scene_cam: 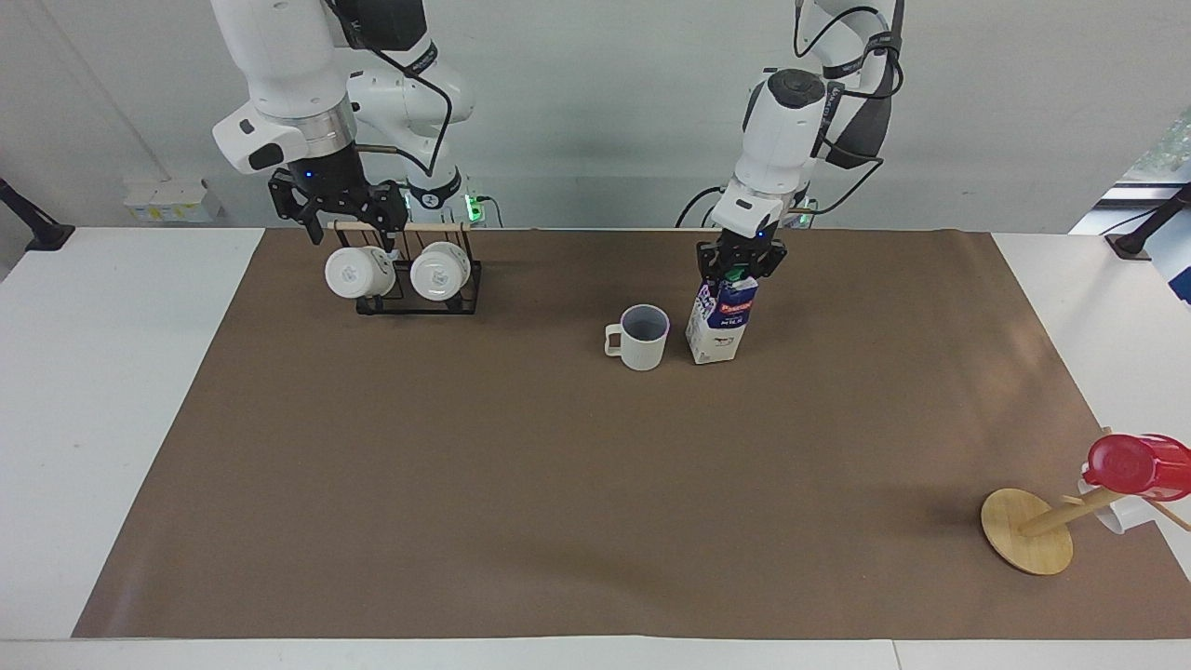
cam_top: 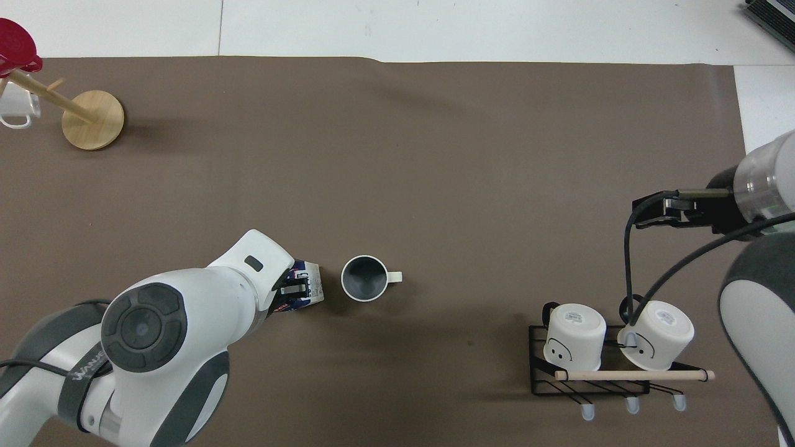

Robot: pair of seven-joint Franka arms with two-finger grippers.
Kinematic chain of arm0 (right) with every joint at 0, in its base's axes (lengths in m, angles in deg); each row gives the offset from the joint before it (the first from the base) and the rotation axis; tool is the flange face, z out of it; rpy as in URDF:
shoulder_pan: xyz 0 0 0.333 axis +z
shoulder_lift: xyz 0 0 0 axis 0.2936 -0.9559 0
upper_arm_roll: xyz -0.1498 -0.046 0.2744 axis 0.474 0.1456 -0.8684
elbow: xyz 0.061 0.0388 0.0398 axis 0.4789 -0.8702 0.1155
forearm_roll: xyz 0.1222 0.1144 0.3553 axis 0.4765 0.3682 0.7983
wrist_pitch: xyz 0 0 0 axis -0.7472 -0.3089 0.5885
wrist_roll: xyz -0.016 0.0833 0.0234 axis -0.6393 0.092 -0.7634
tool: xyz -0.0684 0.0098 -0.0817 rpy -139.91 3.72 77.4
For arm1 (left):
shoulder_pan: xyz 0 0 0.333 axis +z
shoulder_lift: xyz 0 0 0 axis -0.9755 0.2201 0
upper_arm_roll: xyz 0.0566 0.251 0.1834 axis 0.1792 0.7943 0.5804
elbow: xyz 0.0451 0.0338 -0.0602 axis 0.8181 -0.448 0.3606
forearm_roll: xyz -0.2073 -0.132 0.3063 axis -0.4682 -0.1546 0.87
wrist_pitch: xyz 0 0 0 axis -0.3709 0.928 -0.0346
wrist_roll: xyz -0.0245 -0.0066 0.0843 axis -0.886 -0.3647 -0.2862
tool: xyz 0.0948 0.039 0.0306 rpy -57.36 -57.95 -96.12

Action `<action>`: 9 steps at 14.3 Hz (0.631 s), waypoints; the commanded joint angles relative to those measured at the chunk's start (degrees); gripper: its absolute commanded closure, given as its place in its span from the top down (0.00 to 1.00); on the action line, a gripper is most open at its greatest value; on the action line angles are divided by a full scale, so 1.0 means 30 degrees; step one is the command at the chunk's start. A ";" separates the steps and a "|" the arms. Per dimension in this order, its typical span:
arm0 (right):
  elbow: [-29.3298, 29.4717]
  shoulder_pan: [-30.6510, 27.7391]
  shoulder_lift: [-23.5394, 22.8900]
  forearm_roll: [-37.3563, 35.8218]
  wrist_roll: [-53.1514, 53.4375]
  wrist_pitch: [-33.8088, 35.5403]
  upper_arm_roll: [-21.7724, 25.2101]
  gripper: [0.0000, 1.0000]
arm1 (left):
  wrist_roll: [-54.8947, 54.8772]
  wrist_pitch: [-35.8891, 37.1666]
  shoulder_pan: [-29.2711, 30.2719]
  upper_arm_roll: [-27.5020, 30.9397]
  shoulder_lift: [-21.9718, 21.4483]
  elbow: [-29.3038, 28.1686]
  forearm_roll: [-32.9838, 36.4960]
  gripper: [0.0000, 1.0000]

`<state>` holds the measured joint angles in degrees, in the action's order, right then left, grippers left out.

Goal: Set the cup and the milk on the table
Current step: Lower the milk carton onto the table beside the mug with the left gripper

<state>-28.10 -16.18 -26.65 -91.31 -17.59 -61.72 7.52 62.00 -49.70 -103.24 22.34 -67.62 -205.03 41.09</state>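
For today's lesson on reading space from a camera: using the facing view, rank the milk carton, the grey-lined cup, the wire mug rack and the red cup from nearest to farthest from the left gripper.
1. Milk carton: held at its top by the left gripper.
2. Cup: beside the carton, toward the right arm's end.
3. Mug rack: near the robots, under the right gripper.
4. Red cup: on the wooden peg stand, far from the robots.
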 commanded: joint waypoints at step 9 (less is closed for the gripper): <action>0.0106 -0.0384 0.0115 0.0780 -0.1041 0.0074 0.0606 1.00 | 0.0421 -0.0546 -0.0315 0.0171 0.0059 -0.0316 0.0481 0.90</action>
<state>-27.91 -16.55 -26.64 -90.08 -19.46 -61.72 9.37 62.01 -50.35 -103.24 22.34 -66.97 -205.14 41.19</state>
